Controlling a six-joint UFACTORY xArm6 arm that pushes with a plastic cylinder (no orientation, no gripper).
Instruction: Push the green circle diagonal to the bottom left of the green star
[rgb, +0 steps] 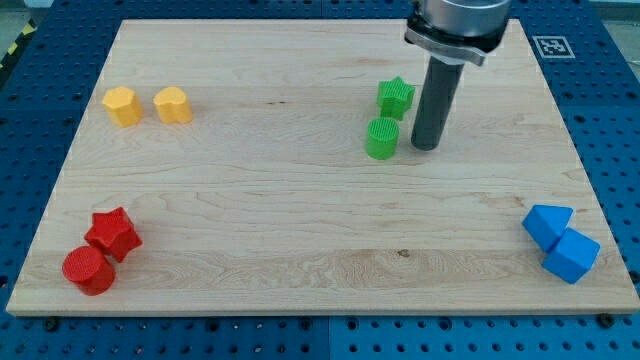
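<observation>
On the wooden worktop (300, 200), going from the view's left, a red cylinder (88, 270) sits at the bottom-left corner with a red star (113, 233) touching it at about one o'clock. Above them, near the top-left corner, a yellow hexagon (122, 105) has a second yellow block (173, 104), its shape hard to make out, just beside it at three o'clock.

Right of centre lies the task's pair. The green circle (382, 138) sits at roughly seven o'clock from the green star (396, 97), almost touching it, more below than to the left.

The tool is a plain dark rod with nothing to open or close and it holds nothing; its tip (427, 147) rests on the wood at three o'clock from the green circle, just beside it, with a small gap apparently left between them.

At the far right, two blue blocks (561, 241) lie touching near the bottom-right corner.

As a judgement, the task looks partly done: the circle is already low and slightly left of the star, and a short push toward nine o'clock would make the diagonal clearer.
</observation>
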